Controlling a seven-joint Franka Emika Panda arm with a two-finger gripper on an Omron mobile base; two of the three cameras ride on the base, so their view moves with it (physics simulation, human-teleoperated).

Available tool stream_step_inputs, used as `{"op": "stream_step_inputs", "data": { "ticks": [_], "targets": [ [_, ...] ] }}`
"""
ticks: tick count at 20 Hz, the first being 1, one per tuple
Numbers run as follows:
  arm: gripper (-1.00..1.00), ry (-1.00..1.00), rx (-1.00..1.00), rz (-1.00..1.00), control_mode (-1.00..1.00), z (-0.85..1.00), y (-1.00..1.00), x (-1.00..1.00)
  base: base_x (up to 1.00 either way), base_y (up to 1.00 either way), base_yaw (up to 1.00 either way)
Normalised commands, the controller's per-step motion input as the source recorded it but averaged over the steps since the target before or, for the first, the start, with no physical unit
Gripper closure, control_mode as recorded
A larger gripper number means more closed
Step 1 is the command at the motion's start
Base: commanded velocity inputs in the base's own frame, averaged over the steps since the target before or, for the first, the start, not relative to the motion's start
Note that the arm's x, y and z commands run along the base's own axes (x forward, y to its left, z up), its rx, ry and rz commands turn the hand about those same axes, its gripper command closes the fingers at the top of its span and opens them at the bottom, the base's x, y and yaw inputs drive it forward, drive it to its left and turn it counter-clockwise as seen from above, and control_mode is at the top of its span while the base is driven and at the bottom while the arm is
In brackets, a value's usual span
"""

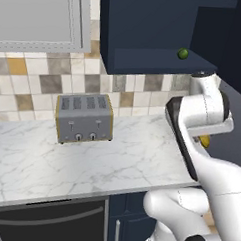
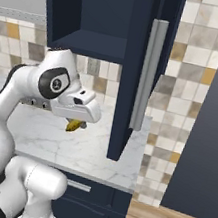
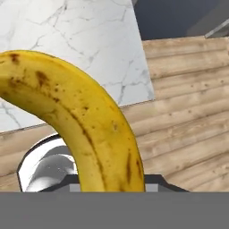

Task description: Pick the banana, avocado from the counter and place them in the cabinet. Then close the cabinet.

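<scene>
Clearly, in the left base view, the avocado (image 1: pixel 182 53) already sits on the floor of the open cabinet (image 1: pixel 147 34) in the upper right of the frame, near the front lip, so that half of the fetching looks done. The arm bends across the right side, and a scrap of yellow, the banana (image 1: pixel 205 142), peeps out just below its forearm at centre right, lifted off the counter (image 1: pixel 90 156). A toaster (image 1: pixel 84 117) stands at centre left against the tiled wall, well apart from the work.

In the right base view, the hand sits at centre left with the banana hanging below it, clear of the marble. The gripper (image 2: pixel 77 120) is mostly hidden by the white hand housing, so the jaws cannot be made out here. The cabinet door (image 2: pixel 143 71) stands swung out, edge-on, with its silver bar handle (image 2: pixel 148 75) facing the camera; it is left open because fruit must still go in, and the arm will likely need to rise past it to reach the shelf.

In the hand view, the banana curves from the upper left down to the bottom centre, where the jaws pinch its lower end. Behind it lie the counter edge at upper left and wooden floor (image 3: pixel 188 112) to the right, so the fruit is carried out beyond the worktop.
</scene>
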Motion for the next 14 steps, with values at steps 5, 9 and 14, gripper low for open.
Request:
{"op": "stream_step_inputs", "data": {
  "ticks": [5,9,14],
  "targets": [
    [1.00,-0.11,-0.01,-0.01,-1.00,1.00,0.00,-0.64,0.00,0.00,0.00],
    [1.00,-0.15,0.00,0.00,-1.00,0.98,0.00,-0.36,0.00,0.00,0.00],
    [1.00,-0.09,0.00,0.04,-1.00,0.75,0.06,0.08,0.00,0.00,0.00]
  ]
}}
